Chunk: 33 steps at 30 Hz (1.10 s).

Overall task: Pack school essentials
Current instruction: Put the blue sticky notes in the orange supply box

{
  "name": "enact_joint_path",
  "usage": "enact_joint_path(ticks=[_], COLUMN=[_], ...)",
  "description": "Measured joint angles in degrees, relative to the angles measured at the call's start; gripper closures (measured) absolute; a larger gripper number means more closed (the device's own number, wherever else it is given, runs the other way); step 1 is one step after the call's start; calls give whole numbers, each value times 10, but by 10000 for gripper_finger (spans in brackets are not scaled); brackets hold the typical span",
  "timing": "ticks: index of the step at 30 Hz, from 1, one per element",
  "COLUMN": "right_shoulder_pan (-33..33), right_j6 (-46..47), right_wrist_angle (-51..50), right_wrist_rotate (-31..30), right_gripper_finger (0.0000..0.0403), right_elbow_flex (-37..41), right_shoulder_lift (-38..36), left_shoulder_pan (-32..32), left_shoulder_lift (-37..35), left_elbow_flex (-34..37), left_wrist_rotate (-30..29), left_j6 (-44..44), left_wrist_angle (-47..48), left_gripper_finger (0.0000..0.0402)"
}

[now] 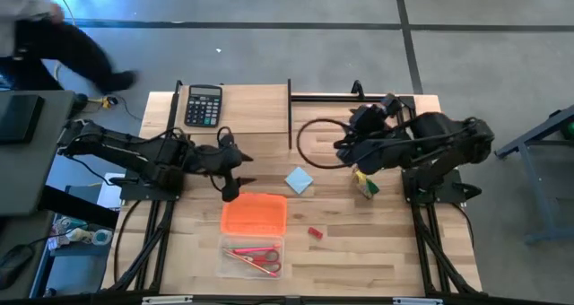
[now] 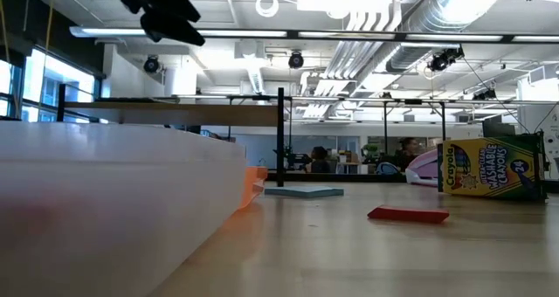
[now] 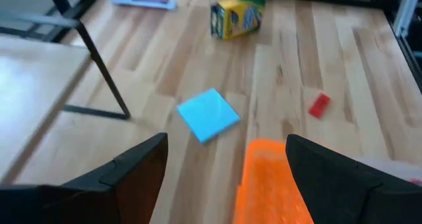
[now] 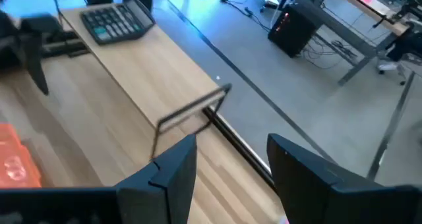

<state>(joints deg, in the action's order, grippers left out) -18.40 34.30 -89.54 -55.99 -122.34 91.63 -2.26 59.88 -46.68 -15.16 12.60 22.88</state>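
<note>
High view, left pincer (image 1: 235,181) spread beside orange lid (image 1: 255,213), right pincer (image 1: 345,143) spread near table's far edge (image 1: 359,90)

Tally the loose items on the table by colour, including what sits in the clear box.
Red: 3, pencil and scissors in the clear box, eraser
Blue: 1, notepad
Yellow-green: 1, crayon box
Orange: 1, lid
Black: 1, calculator
Pink: 1, pen in the clear box
Pink-purple: 1, item near the crayon box
Total: 9

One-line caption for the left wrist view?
Open left pincer above an orange plastic lid, facing a light-blue square notepad and small red eraser.
</note>
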Motion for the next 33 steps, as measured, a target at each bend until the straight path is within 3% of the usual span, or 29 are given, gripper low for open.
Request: enact_joint_path(ticks=[7,15,20,25,33], right_shoulder_pan=[1,4,14,30,72], right_j6=[70,43,13,-69,-138], right_wrist_angle=[47,275,399,560,765], right_wrist_rotate=[0,34,77,129,235], right_gripper_finger=[238,249,249,250,250], right_elbow_flex=[215,472,610,736,902], right_shoulder_lift=[-126,-295,-389,-476,-583], left_shoulder_pan=[42,73,76,80,111], left_shoulder_lift=[0,0,0,0,16], left_elbow_flex=[0,0,0,0,-64], left_wrist_rotate=[10,50,81,56,74], left_j6=[-8,-6,-36,-61,-59], left_wrist_angle=[-9,-37,-110,-174,-127], left_gripper_finger=[103,103,103,103,103])
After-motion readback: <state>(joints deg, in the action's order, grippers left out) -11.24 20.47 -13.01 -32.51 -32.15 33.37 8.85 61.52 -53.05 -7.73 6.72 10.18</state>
